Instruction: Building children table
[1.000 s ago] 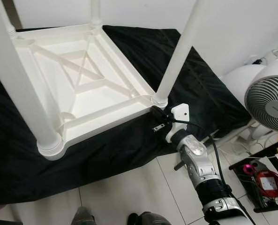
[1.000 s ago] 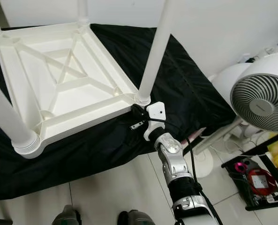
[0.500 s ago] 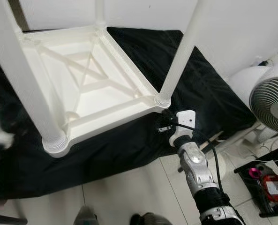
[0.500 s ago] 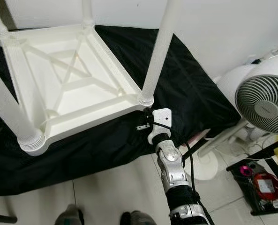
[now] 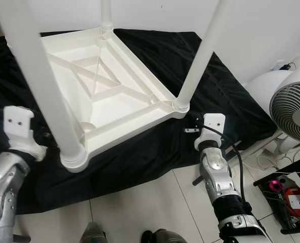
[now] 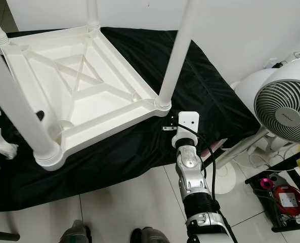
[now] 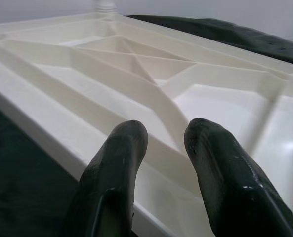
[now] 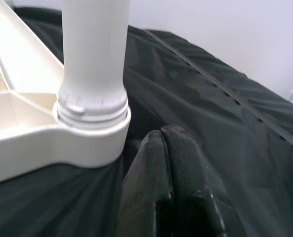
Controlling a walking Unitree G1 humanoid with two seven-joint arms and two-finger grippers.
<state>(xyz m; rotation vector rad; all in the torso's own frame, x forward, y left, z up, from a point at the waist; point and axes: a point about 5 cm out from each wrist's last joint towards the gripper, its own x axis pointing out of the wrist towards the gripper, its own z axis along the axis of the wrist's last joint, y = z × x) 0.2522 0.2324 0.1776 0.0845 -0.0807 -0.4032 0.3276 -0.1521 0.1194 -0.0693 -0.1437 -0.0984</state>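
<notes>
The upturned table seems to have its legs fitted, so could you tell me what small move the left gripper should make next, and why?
Probably ease the left gripper down until its open fingers straddle the table rim. It sits with its fingertips past that edge, holding nothing, while the right gripper, shut and empty, rests on the black cloth beside the near right leg. A grip looks needed before turning the table over.

Reaching forward with both silver arms: left gripper [image 7: 161, 148] holding its fingers parted, right gripper [image 8: 162, 148] pressing its fingers together.
</notes>
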